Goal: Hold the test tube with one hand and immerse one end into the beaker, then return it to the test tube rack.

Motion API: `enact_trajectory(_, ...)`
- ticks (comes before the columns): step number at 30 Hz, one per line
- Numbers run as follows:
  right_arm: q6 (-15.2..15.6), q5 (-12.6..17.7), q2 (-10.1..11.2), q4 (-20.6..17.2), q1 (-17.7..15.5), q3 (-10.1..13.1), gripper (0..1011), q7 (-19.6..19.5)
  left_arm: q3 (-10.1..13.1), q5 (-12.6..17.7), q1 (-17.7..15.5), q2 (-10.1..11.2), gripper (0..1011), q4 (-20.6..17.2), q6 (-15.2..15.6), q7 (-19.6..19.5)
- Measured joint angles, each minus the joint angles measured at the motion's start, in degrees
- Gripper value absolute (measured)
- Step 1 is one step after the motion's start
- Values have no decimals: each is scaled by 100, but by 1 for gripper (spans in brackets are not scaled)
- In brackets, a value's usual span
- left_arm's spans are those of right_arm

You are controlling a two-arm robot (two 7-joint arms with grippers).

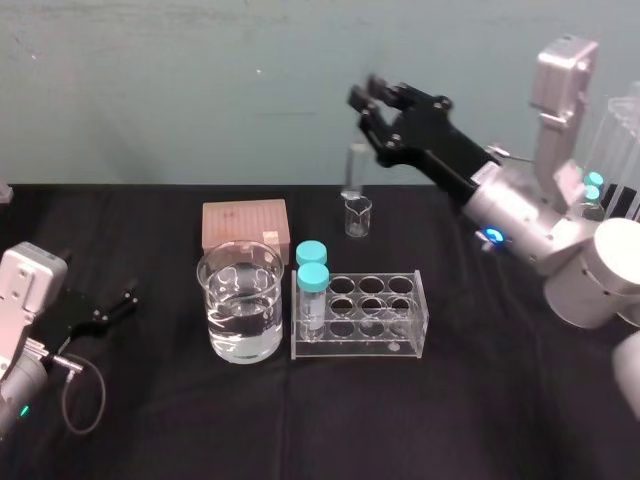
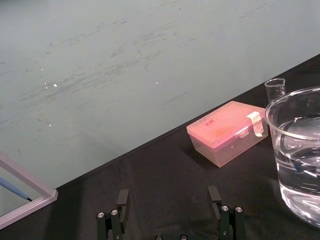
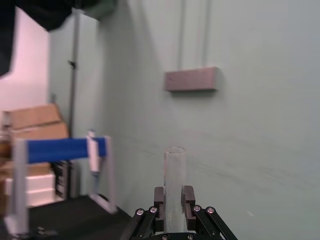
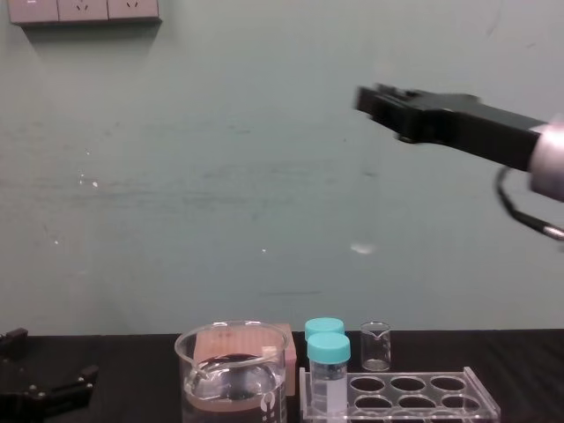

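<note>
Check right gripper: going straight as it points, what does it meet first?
Probably the wall; the right gripper, shut on the test tube, aims well above the beaker and rack. Depth unclear.

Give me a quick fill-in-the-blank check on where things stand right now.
1. The right gripper, high in the air, is shut on the ___.
2. The big beaker stands on the robot's ___ of the rack.
3. The two vials in the rack have ___ caps.
4. The left gripper, low on the robot's left, is ___.
Missing: test tube; left; teal; open.
</note>
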Motion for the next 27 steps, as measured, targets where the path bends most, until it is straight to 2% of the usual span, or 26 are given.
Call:
enact_trajectory(6,-130,214,-291,283,328,-380,235,476,0,0,0,0,1000,0,0,0)
enact_trajectory(13,-139,432,-493,566,502,-747,235,887,0,0,0,0,1000,0,0,0)
enact_trajectory(22,-51,528,-542,958,596,-1060,235,1076,0,0,0,0,1000,0,0,0)
enact_trajectory(27,-47,533,-545,1110,638,-1160,235,1102,0,0,0,0,1000,0,0,0)
